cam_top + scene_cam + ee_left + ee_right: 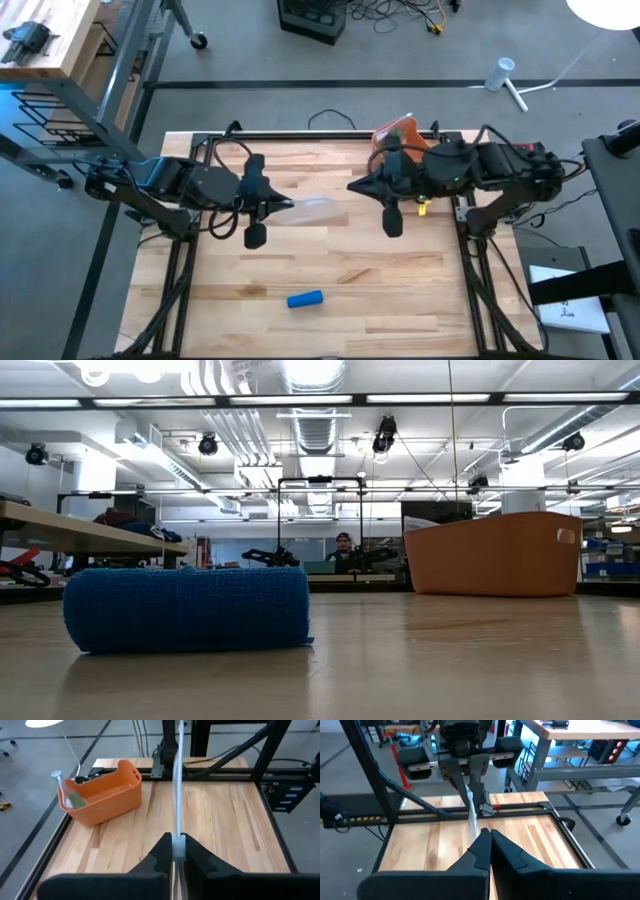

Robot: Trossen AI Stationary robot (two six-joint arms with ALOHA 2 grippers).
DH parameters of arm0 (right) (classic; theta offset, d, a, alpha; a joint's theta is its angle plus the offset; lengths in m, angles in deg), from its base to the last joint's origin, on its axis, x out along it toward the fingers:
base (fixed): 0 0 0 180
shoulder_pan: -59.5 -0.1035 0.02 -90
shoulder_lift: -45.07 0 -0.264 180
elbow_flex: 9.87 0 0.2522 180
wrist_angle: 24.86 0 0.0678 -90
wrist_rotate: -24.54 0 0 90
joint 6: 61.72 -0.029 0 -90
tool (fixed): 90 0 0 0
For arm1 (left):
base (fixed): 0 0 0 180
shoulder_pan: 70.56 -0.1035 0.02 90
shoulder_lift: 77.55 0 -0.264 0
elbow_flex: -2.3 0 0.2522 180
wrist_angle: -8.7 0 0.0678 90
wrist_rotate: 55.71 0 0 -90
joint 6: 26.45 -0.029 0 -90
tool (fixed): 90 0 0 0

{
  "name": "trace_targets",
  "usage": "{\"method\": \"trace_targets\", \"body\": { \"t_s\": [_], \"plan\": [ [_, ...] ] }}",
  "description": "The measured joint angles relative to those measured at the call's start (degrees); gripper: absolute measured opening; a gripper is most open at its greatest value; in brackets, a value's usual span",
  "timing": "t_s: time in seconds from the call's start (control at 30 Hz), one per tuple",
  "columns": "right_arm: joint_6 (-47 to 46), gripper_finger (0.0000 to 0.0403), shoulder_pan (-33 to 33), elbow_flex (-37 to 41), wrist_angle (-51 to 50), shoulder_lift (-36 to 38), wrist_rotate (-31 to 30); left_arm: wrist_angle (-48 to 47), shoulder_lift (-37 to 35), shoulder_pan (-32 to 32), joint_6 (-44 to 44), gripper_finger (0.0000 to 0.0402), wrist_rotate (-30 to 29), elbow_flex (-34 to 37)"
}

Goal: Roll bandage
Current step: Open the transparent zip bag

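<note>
- Left wrist view shows the left gripper (178, 851) closed on the edge of a thin clear strip (178, 785), the translucent material pinched between its two dark fingers (161, 851) and running straight away from them
- Right wrist view shows the right gripper (484, 841) with its fingers pressed together but empty, the same clear strip (471, 815) held only by the left gripper (472, 782) facing it
- High view has the left gripper (283, 206) and the right gripper (354, 187) held above the middle of the table, apart, with the pale clear strip (318, 207) sticking out from the left gripper and stopping short of the right one
- Both arms reach in from the table's left and right sides toward its centre
- An orange bin (398, 132) sits at the far edge of the table, behind the right arm; it also shows in the left wrist view (102, 792) and in the low view (495, 555)
- A rolled blue bandage (305, 299) lies on its side on the wooden table (400, 290) near the front edge, well apart from both grippers
- Low view shows the blue bandage (187, 609) resting on the table surface, touched by neither gripper
- A person (344, 547) is visible far off in the room behind the table
</note>
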Motion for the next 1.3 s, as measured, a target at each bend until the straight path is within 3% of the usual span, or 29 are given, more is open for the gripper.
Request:
{"method": "trace_targets", "body": {
  "t_s": [0.13,0.3,0.43,0.57,0.7,1.13,1.3],
  "plan": [
    [-1.77,0.0016,0.0,-0.22,2.01,-0.04,-0.04,1.79,-0.17,0.02,0.06,0.0008,0.0,0.0],
    [-3.37,0.0084,0.11,-0.01,2.94,-3.25,0.41,5.07,0.03,0.02,-0.57,0.0022,-0.02,0.0],
    [-2.76,0.0137,0.13,-0.04,6.53,-4.56,4.34,5.67,0.03,0.02,-0.81,0.0014,-0.02,0.0],
    [-2.72,0.0158,0.2,-0.05,7.68,-5.77,4.49,7.45,0.03,0.02,-0.83,0.0006,0.24,0.0],
    [-2.31,0.0143,0.46,-0.01,9.38,-6.65,2.99,9.98,0.28,0.02,-0.83,0.0015,1.44,0.0],
    [0.57,0.0021,0.37,-0.87,15.81,-6.39,3.57,18.87,0.53,0.13,-2.51,0.0012,1.46,0.0],
    [1.93,0.0002,0.39,-0.88,19.95,-6.39,3.61,19.65,0.95,0.11,-2.65,0.002,1.46,0.0]
  ]
}}
